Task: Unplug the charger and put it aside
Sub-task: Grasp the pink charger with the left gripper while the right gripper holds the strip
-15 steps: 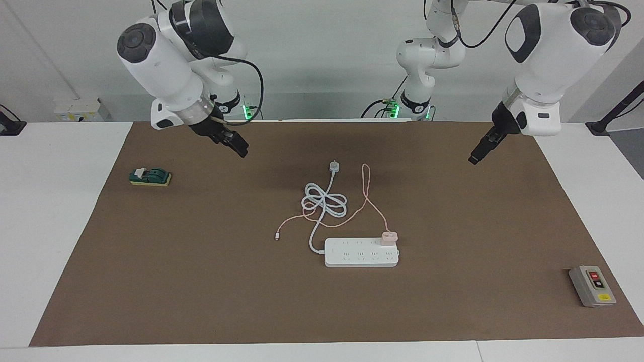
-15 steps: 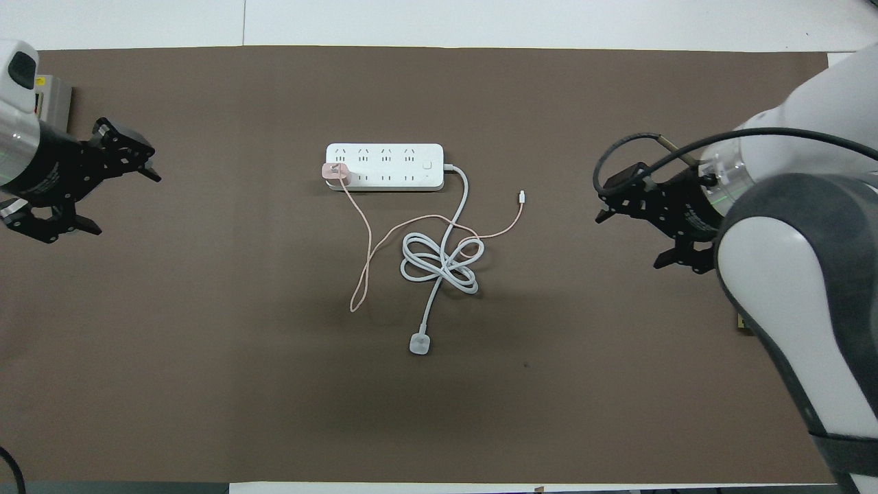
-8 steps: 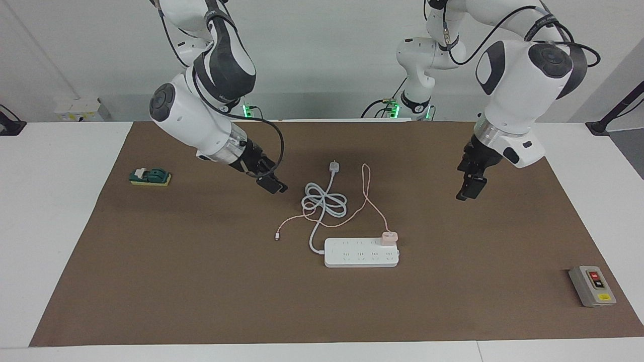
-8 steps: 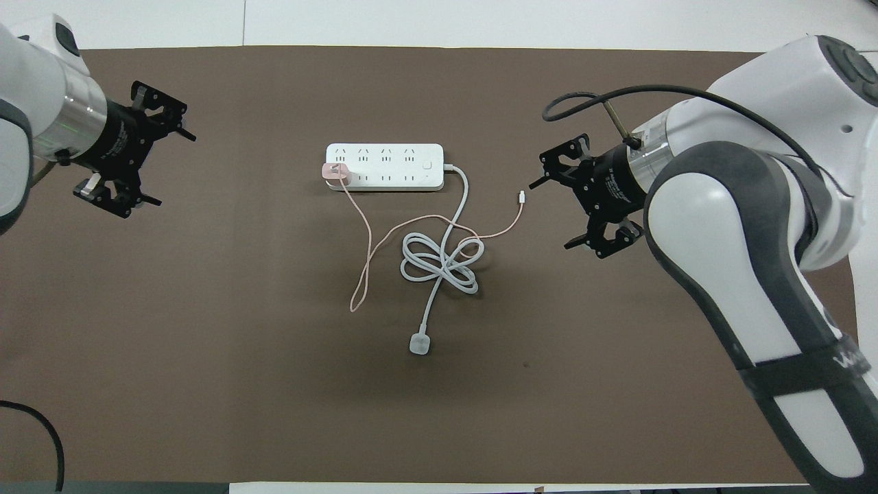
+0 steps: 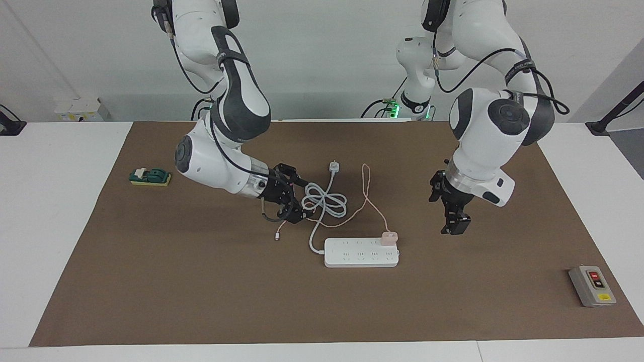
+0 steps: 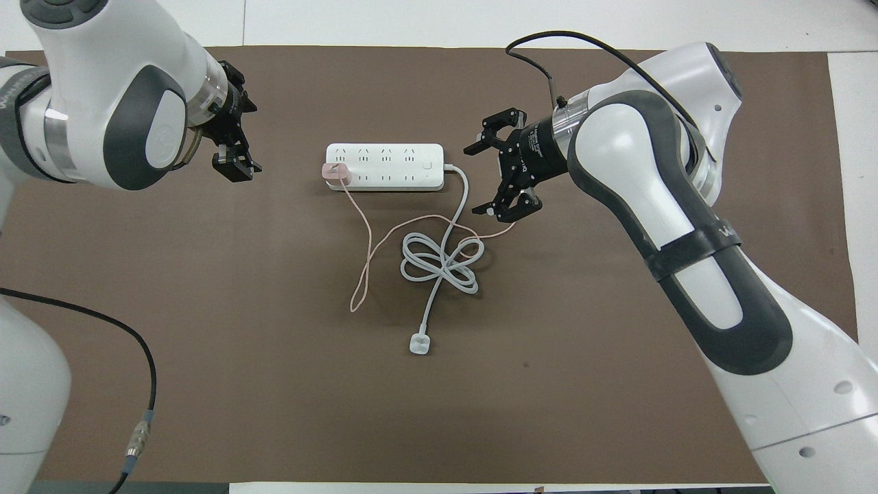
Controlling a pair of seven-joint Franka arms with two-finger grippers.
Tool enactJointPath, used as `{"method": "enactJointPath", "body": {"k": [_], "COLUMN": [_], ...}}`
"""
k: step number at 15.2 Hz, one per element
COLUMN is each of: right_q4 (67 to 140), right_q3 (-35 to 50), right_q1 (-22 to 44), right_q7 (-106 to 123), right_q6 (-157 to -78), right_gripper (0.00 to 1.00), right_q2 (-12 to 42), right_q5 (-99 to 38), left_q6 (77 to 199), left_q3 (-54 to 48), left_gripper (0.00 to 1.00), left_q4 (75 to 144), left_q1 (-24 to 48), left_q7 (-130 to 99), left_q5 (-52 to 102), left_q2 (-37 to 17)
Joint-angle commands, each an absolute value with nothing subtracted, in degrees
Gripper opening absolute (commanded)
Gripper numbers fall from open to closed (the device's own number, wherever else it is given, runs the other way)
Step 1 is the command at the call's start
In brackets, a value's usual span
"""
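Both grippers, left [image 5: 455,227] and right [image 5: 297,198], were lowered toward the plugged charger [image 5: 389,237], jaws wide, holding nothing

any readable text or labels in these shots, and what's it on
No text can be read.
Right arm band: lettering too blurred.
Left arm band: lettering too blurred.
Grey switch box: red and yellow patches, marks too small.
Power strip: no legible print.

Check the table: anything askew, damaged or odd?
Nothing stands out. The charger sits plugged into the power strip, its pink cable looping loosely over the strip's coiled white cord. No damage is visible.
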State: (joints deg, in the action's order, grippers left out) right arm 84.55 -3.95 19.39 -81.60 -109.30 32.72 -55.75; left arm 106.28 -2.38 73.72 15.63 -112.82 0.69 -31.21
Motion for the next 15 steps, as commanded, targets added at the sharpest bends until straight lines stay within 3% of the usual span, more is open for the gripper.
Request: {"method": "enactJointPath", "body": {"k": [1, 3, 9, 15], "right_q4": [79.0, 72.5, 61.4, 58.4], "right_q3": [-3.8, -3.7, -2.9, -3.0], "right_q1": [19.3, 19.9, 20.7, 21.1], "right_q7": [-82.7, -82.7, -81.7, -77.7], "right_q6": [-108.0, -107.0, -113.8, -117.2], "right_gripper": [1.0, 1.0, 1.0, 1.0], "right_q2": [37.5, 43.0, 53.5, 57.2], "right_q5": [-58.0, -58.1, -58.4, -58.1], "left_q6": [107.3, 107.9, 107.6, 110.6], "left_q3": [-1.4, -1.4, -1.5, -1.5], "left_gripper": [1.0, 1.0, 1.0, 1.0], "left_q4": [71.4, 71.5, 72.2, 75.5], "left_q1": [18.9, 21.0, 21.6, 22.1], "left_q7": [-115.0, -114.3, -106.6, -106.6], "left_q5": [0.1, -0.2, -0.2, -0.5], "left_q2": [-34.4, -35.9, -36.0, -36.1]}}
